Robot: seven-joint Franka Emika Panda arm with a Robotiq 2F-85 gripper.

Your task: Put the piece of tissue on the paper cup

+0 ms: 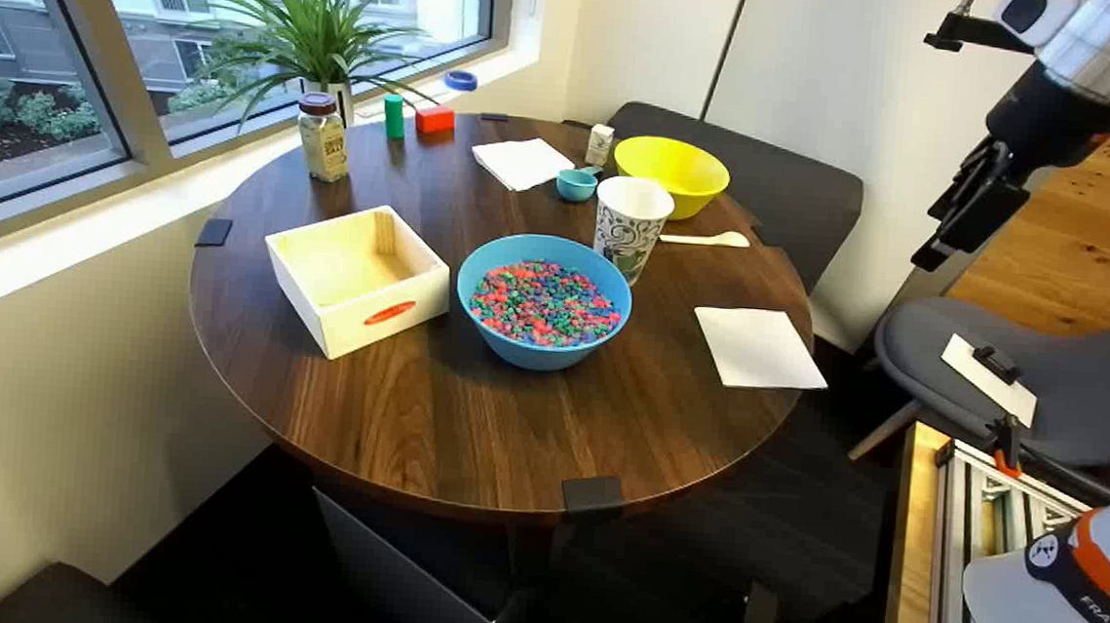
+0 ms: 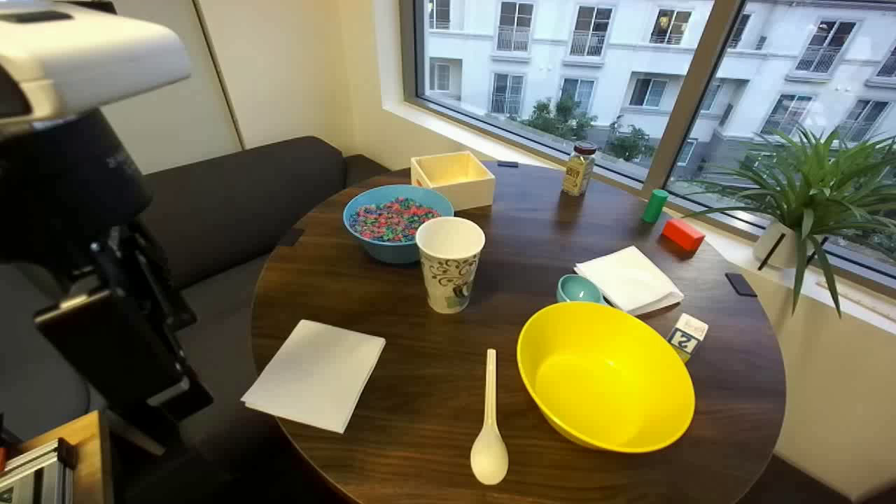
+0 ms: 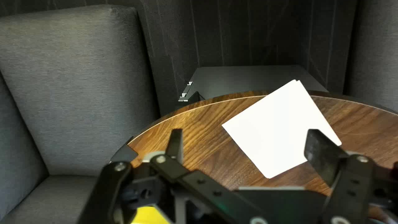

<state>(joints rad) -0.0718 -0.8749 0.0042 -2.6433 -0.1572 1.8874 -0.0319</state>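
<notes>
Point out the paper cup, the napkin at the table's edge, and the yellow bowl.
Paper cup (image 2: 449, 274): in an exterior view, on its printed outer wall.
Napkin (image 1: 757, 349): in an exterior view, middle of its upper face.
Yellow bowl (image 2: 605, 388): in an exterior view, on its inside bottom.

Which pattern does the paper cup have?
The paper cup has dark swirls on white, clearest in an exterior view.

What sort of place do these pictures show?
Probably a sitting corner in an office or home, judging by the round table, grey fabric seating and large window.
</notes>
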